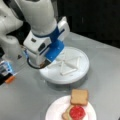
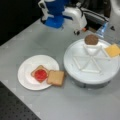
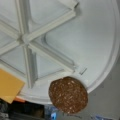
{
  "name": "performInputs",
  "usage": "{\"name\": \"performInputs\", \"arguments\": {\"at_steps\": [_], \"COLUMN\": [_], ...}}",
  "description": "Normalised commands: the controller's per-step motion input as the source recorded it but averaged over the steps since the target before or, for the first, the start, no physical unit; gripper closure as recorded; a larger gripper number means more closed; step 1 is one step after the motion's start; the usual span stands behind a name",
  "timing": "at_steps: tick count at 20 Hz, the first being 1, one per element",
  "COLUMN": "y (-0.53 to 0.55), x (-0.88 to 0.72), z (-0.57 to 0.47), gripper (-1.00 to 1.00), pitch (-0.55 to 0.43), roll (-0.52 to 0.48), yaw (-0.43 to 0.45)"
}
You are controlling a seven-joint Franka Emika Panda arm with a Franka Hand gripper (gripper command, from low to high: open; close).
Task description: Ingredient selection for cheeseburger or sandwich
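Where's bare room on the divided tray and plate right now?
The divided tray is bare except at its top rim, where the patty and cheese sit. The plate is free left of the tomato-topped toast; its right side is crowded by the second toast.

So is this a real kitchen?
Probably not; it looks like a robot test bench. A bare grey table holds toy food: a patty on a divided white tray, under the gripper.

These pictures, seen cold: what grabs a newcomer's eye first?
The white and blue gripper hangs over the white divided tray, near its edge. On that tray sit a dark brown round patty and an orange cheese square. On the white round plate a red tomato slice tops the sandwich stack, beside a second toast square.
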Motion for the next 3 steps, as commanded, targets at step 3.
{"name": "performInputs", "arguments": {"at_steps": [3], "y": [0.37], "x": [-0.11], "z": [-0.12], "gripper": [-1.00], "pitch": [-0.171], "roll": [-0.427], "yaw": [-0.029]}}
